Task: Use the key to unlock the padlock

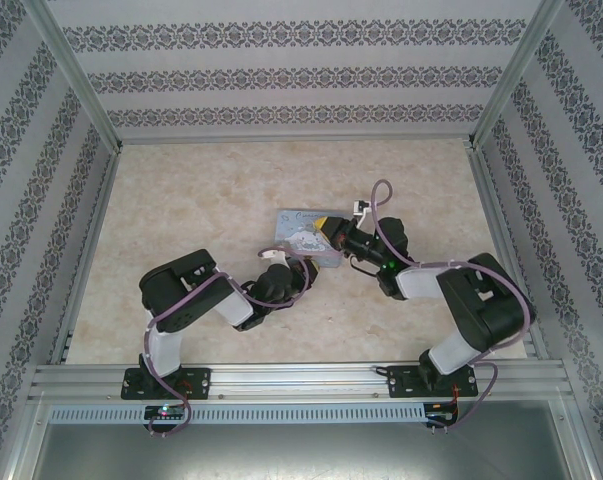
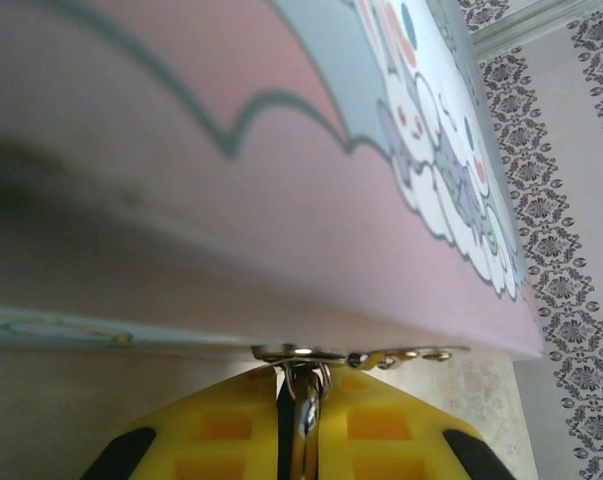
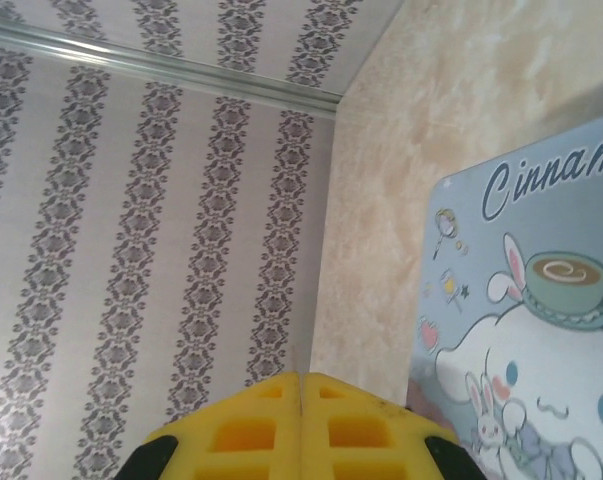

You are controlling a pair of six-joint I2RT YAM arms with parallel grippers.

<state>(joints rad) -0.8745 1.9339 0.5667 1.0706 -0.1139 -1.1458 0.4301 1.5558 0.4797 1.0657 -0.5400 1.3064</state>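
Note:
My left gripper [image 2: 301,372] is shut on a thin silvery metal loop [image 2: 303,405] just under the tin's metal latch [image 2: 299,353]. The loop looks like the padlock's shackle, and the teal body is hidden between the yellow fingers. From above, the left gripper [image 1: 309,268] sits at the near edge of the pale-blue cartoon tin [image 1: 299,228]. My right gripper [image 1: 326,228] moves well above the tin, its yellow fingers [image 3: 261,420] pressed together over the printed lid [image 3: 521,330]. I cannot make out the key.
Small shiny chain links [image 2: 431,354] lie along the tin's edge, right of the latch. The tin lies mid-table on the beige marbled surface [image 1: 201,210]. Patterned walls [image 1: 301,70] with aluminium rails enclose the table on three sides.

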